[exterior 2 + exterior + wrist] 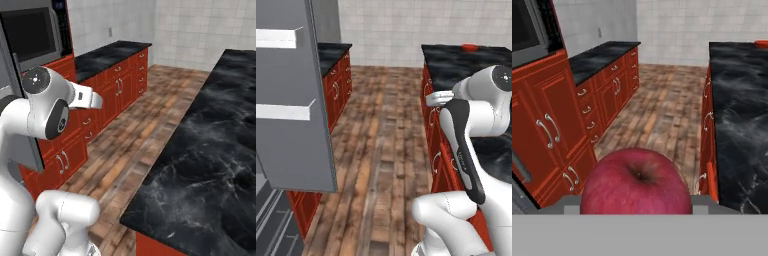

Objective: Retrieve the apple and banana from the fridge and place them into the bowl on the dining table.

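Nearest the hand camera, the small round red apple [636, 181] sits low and centred, stem dimple up, right where the pincer's fingertips would rise, so it appears to be clamped between the jaws, which stand fairly wide around it; the tips themselves are hidden behind the fruit. The white arm is folded close to its base, holding the hand up over the aisle.

Beyond the apple runs the brown plank floor [662, 110], with the red panelled wall cabinets [557, 125] on one side and the long black white-veined marble dining table [737, 110] on the other. The table's long axis runs away from the hand, parallel to the aisle.

The relation that matters: at the far end of that top sits a small glossy red shape [469, 47], probably the shallow red bowl. It lies well ahead of the apple and to the table side. Judged from this, the carry must travel along the table's length.

The tall grey fridge's open door [291, 100] stands on the opposite side; the banana is presumably inside.
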